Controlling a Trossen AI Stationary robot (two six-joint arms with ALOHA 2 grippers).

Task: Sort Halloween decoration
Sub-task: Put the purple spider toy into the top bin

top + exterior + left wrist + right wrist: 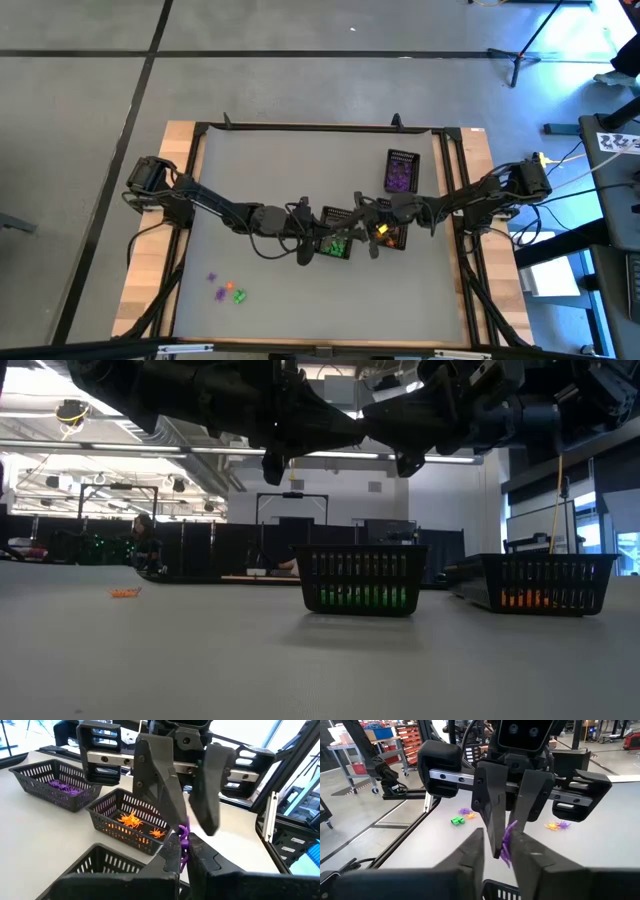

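A small purple trinket (184, 837), one piece of the Halloween decoration, is held in the air over the baskets at the table's middle. My left gripper (182, 851) is shut on it. My right gripper (497, 839) faces it from the table's right, its fingers (156, 790) on either side of the trinket with a narrow gap. In the high view the two grippers meet tip to tip, left (320, 235) and right (356, 224). Below them stand a basket with green pieces (335, 244) and one with orange pieces (389, 236). My left gripper pinches the purple trinket's lower part (183, 854) between its two fingers, coming about level from the table's left. The trinket's upper part (509, 834) sticks out past the fingers, clear of table and baskets. Whether my right gripper's fingers touch the trinket, I cannot tell.
A third basket with purple pieces (401, 171) stands toward the far right. Loose trinkets in purple, orange and green (226, 291) lie near the table's front left; the right wrist view shows green, purple and orange ones (551, 826).
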